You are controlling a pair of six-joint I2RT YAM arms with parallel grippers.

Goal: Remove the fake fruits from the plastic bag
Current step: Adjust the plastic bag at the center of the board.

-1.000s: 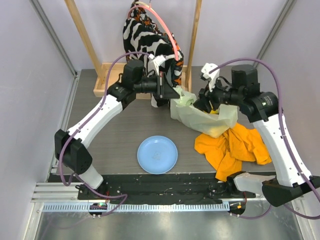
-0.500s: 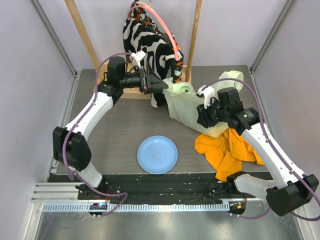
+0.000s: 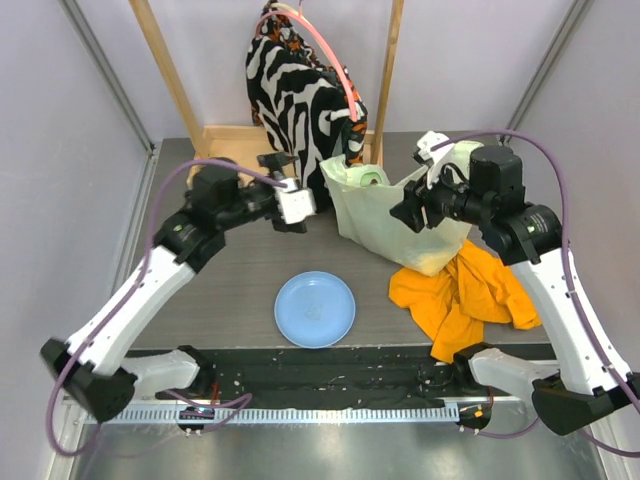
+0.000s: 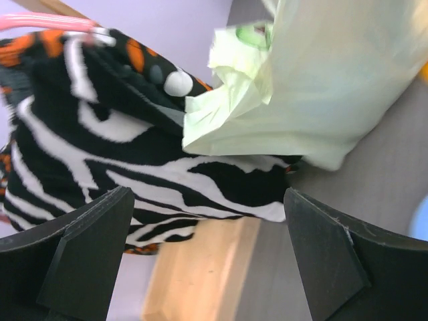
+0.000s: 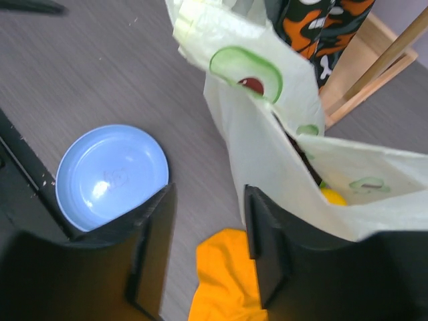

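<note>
The pale yellow-green plastic bag point(image 3: 375, 222) stands slumped at the table's middle back, mouth upward, in front of the zebra garment. Through the mouth a yellow fake fruit and part of a dark one with green show; the other fake fruits are hidden inside. My left gripper point(image 3: 296, 205) hangs open left of the bag, apart from it; its view shows the bag point(image 4: 321, 80) beyond wide-apart fingers point(image 4: 87, 257). My right gripper point(image 3: 410, 212) is at the bag's right side, open. Only table and orange cloth lie between its fingers point(image 5: 267, 247), and the bag wall point(image 5: 267, 154) passes just beside the right one.
A light blue plate point(image 3: 315, 309) lies near the front, left of an orange cloth point(image 3: 465, 290) crumpled under the right arm. The zebra-patterned garment point(image 3: 300, 100) hangs from a wooden frame whose base point(image 3: 215, 160) sits at the back.
My left gripper opened, let go of the bag's edge and drew back to the left and nearer. The right gripper shifted slightly along the bag's right side.
</note>
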